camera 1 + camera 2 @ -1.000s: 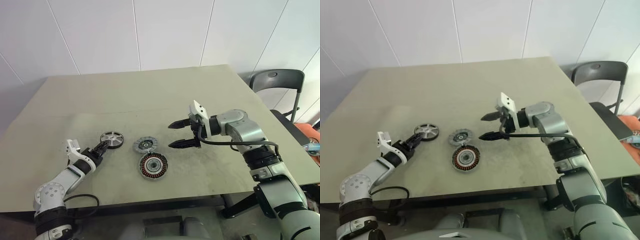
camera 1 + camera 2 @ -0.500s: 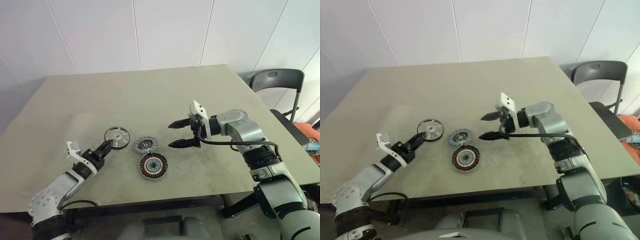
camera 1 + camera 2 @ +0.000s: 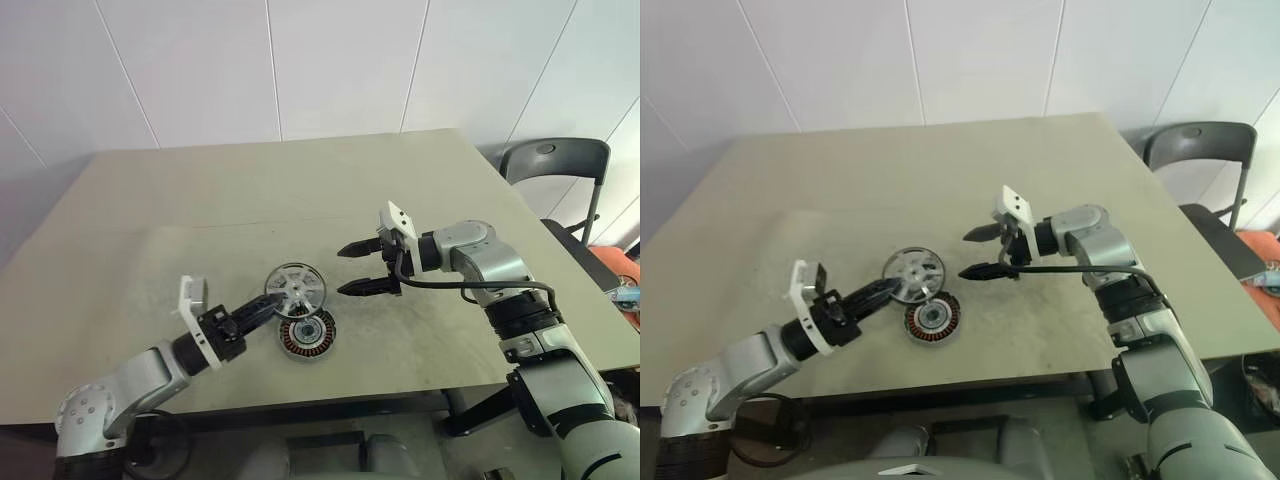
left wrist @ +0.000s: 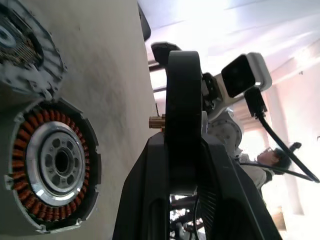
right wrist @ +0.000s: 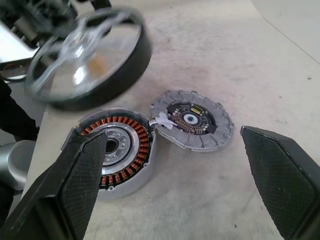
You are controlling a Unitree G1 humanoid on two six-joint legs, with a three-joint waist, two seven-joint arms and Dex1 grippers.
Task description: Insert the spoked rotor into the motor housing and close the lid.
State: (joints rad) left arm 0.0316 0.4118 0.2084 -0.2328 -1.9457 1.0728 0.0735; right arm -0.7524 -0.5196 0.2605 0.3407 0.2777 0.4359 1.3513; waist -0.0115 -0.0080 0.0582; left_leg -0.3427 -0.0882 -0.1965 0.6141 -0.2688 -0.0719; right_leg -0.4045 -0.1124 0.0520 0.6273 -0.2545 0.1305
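Table (image 3: 420,190), olive-grey, dusty around the work area.

Left claw (image 3: 262,311): narrow, clamped on the dark rim of the wheel (image 3: 296,291). The wheel is off the table, tilted up on edge, its pale spokes and hub facing the camera. It hangs just above and behind the cup, partly over the lid. The left wrist view shows the rim (image 4: 183,120) edge-on, pinched between the two black fingers (image 4: 150,200), a small brass stub standing out at the hub.

Cup (image 3: 307,334): round, dark, shallow, flat on the table near the front edge. Inside it, a ring of copper-brown windings around a silver centre with a hole through the middle. Nothing else sits in it. In the right wrist view the cup (image 5: 112,150) is open upward, with the wheel blurred above it.

Lid (image 5: 192,120): grey ribbed disc, flat on the table, touching the cup's far side, inner face up with a small ringed centre. From the head views the wheel hides most of it.

Right claw (image 3: 360,268): wide open, empty, hovering above the table just to the right of the parts, fingers pointing toward them.

Black chair (image 3: 555,165) beyond the table's right corner.
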